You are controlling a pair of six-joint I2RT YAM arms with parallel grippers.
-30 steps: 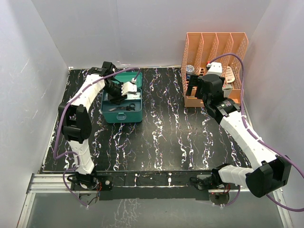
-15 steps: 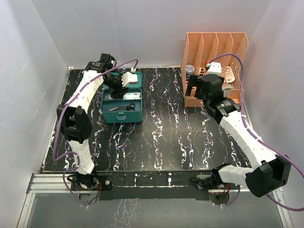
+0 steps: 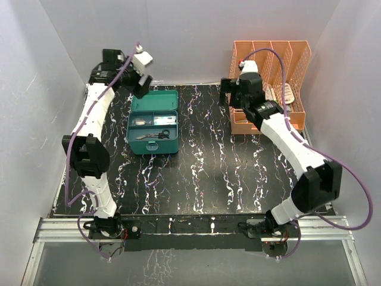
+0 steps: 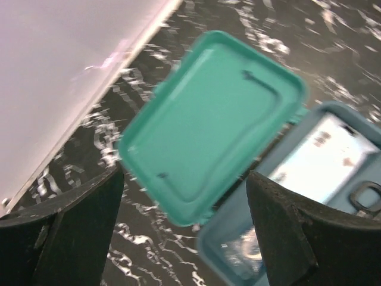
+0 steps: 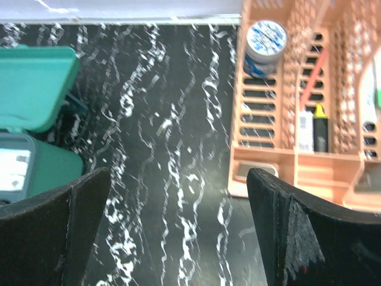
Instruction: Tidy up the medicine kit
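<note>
The left pincer [image 4: 184, 238] is spread wide and empty, above the teal-green rectangular plastic medicine kit [image 3: 153, 146], open-lidded on the black marbled tabletop [image 3: 208, 167]; scissors [image 3: 156, 134] and a white packet [image 3: 167, 120] are seen inside. The right pincer [image 5: 178, 238] is likewise spread empty, an orange slotted plastic rack [image 5: 286, 149] to its right.

Stretches the left arm [image 3: 89, 119] from its base at the near edge of the table [image 3: 202, 179] up along the left edge, elbow bent outward midway, forearm climbing to the far left corner. Holds the left gripper [image 3: 139, 88] high over that corner, tilted down, fingers [image 4: 65, 232] spread wide, gripping nothing. Reaches the right arm [image 3: 286, 134] from the near right corner, elbow folded by the right edge, forearm slanting toward the far edge. Carries the right gripper [image 3: 231, 95] aimed left and slightly down, fingers [image 5: 280, 238] wide apart, empty.
</note>
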